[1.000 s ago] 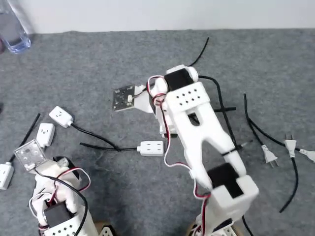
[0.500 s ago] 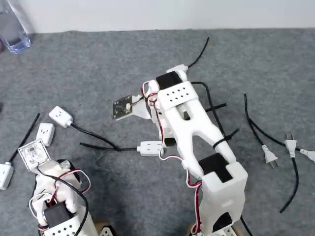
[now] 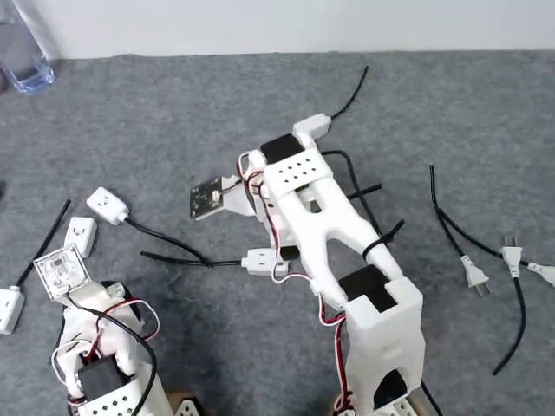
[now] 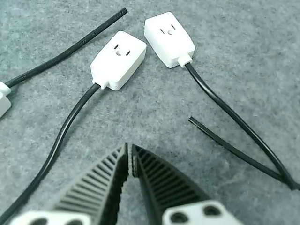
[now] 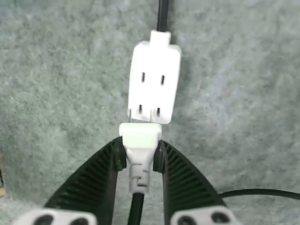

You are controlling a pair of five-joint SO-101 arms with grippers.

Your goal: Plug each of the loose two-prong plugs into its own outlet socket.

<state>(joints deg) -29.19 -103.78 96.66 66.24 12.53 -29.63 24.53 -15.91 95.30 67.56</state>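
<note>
Plug insertion: right gripper (image 5: pixel 139 157) clamped on small white plastic two-prong plug (image 5: pixel 139 139).
Plug butts against white plastic outlet block (image 5: pixel 153 89) on grey carpet (image 5: pixel 56 70); likely light, rigid, slick, so pinch its flat sides.
</note>
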